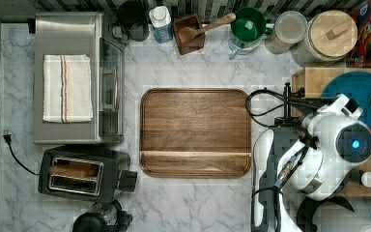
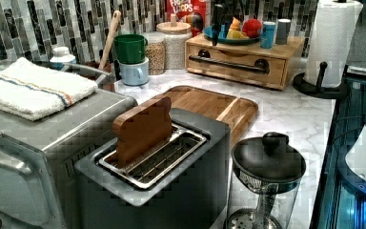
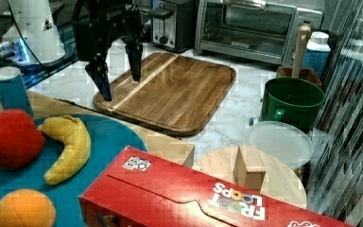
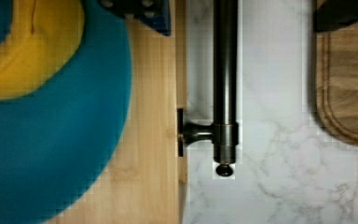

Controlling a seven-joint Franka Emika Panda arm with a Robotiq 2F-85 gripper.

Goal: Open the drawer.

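The drawer is a light wooden box at the back of the counter in the left view, and its front sits flush. Its black bar handle runs across the front on two mounts. My gripper is open, its two black fingers spread wide. In the wrist view the gripper straddles the handle from above. One fingertip is over the drawer's box top, the other over the counter side. In the top view the gripper hangs at the box's left edge.
A blue plate with toy fruit lies on the box top. A dark wooden tray lies mid-counter close to the handle. The toaster oven and toaster stand on the top view's left. Jars, mugs and a cereal box line the back wall.
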